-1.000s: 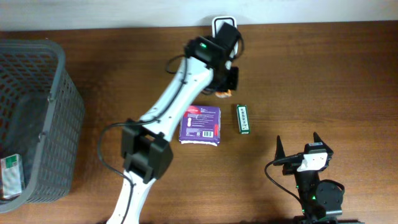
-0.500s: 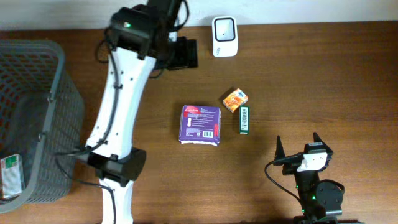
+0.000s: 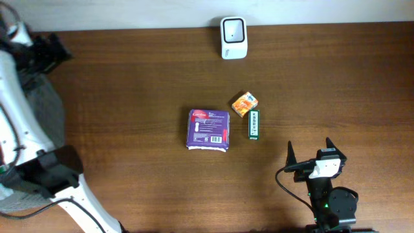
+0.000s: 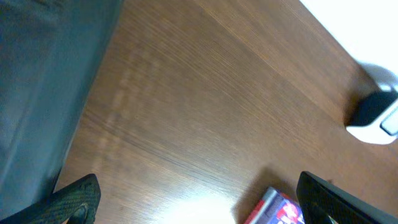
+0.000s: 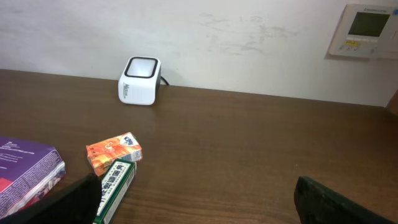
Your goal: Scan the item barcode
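Note:
The white barcode scanner stands at the table's back edge. Three items lie mid-table: a purple packet with its barcode face up, a small orange box and a green box. My left gripper is far off at the top left, open and empty. In its wrist view the left gripper has bare wood between its fingers, with the purple packet near the right one and the scanner far right. My right gripper rests open near the front edge, right of the items.
A grey mesh basket sits at the left edge, partly under my left arm; its dark wall fills the left of the left wrist view. From the right gripper I see the scanner, orange box, green box and purple packet.
My left gripper opened and left the orange box on the table beside the green box. The left arm then swung from the scanner to the far left. The right arm stayed still.

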You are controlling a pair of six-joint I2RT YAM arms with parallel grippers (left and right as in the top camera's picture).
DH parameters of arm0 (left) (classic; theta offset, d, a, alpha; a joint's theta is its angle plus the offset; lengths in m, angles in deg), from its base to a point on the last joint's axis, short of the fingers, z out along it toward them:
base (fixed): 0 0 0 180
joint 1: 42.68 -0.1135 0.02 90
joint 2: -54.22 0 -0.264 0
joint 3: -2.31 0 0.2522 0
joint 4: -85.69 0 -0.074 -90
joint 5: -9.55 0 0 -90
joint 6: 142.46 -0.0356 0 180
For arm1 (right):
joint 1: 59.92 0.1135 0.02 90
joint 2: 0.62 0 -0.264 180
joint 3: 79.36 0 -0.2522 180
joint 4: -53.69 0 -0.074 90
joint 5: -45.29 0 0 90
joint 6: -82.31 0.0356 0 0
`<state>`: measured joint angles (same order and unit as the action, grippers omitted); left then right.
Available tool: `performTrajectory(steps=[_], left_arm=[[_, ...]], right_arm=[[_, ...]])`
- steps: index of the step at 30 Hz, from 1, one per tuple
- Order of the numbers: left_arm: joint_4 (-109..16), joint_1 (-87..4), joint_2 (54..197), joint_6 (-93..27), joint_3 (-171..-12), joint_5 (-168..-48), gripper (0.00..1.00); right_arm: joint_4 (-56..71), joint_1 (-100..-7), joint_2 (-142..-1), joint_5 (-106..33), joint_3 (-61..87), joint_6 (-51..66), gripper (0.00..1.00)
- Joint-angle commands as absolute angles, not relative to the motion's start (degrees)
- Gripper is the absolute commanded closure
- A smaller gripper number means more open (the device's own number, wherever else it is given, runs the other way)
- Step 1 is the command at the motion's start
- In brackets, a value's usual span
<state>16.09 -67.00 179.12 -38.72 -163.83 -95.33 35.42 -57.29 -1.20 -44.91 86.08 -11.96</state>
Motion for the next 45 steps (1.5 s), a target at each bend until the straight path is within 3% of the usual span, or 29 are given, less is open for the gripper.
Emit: performTrajectory(steps=[1, 4, 6, 8, 10, 13, 14, 15, 19, 22, 26, 35, 40, 44, 45], left_arm=[[16.18, -73.08, 179.32, -42.11, -162.51, -96.11, 0.01], [16.18, -73.6, 179.08, -46.65, -162.19, -108.38, 0.0], [15.46, -73.6, 177.05, -49.78, -162.34, -116.66, 0.12], [13.54, -73.62, 171.65, -49.76, -163.67, -116.2, 0.21], [10.74, -74.8, 164.22, -42.5, -164.09, -100.79, 0.34], [13.73, -77.82, 159.5, -30.94, -164.07, -72.07, 0.68], [15.33, -79.33, 159.82, -27.53, -163.85, -65.49, 0.89], [15.96, -81.49, 160.98, -25.89, -162.3, -62.85, 1.0], [15.53, -84.16, 166.38, -24.64, -153.07, -63.81, 1.0], [14.76, -83.96, 169.83, -25.15, -147.8, -72.18, 1.0], [13.36, -83.68, 170.9, -37.45, -146.47, -87.11, 1.0], [15.94, -69.32, 170.95, -43.9, -146.47, -87.17, 1.0], [16.07, -61.05, 170.86, -52.31, -146.6, -96.57, 1.0], [16.16, -60.94, 169.46, -52.03, -153.38, -97.08, 1.0], [16.07, -60.94, 168.57, -52.03, -155.06, -97.01, 0.59]], right_arm=[[35.22, -56.94, -0.83, -45.42, 86.56, -11.33, 0.02], [35.22, -56.94, -0.83, -45.42, 86.56, -11.33, 0.02], [35.22, -56.94, -0.83, -45.42, 86.56, -11.33, 0.02], [35.22, -56.94, -0.83, -45.42, 86.56, -11.33, 0.02], [35.22, -56.94, -0.83, -45.42, 86.56, -11.33, 0.01], [35.22, -56.94, -0.83, -45.42, 86.56, -11.33, 0.02], [35.22, -56.94, -0.83, -45.42, 86.56, -11.33, 0.02], [35.22, -56.94, -0.83, -45.42, 86.56, -11.33, 0.02], [35.22, -56.94, -0.83, -45.42, 86.56, -11.33, 0.01], [35.22, -56.94, -0.83, -45.42, 86.56, -11.33, 0.02], [35.22, -56.94, -0.83, -45.42, 86.56, -11.33, 0.02], [35.22, -56.94, -0.83, -45.42, 86.56, -11.33, 0.02], [35.22, -56.94, -0.83, -45.42, 86.56, -11.33, 0.02], [35.22, -56.94, -0.83, -45.42, 86.56, -11.33, 0.02], [35.22, -56.94, -0.83, -45.42, 86.56, -11.33, 0.02]])
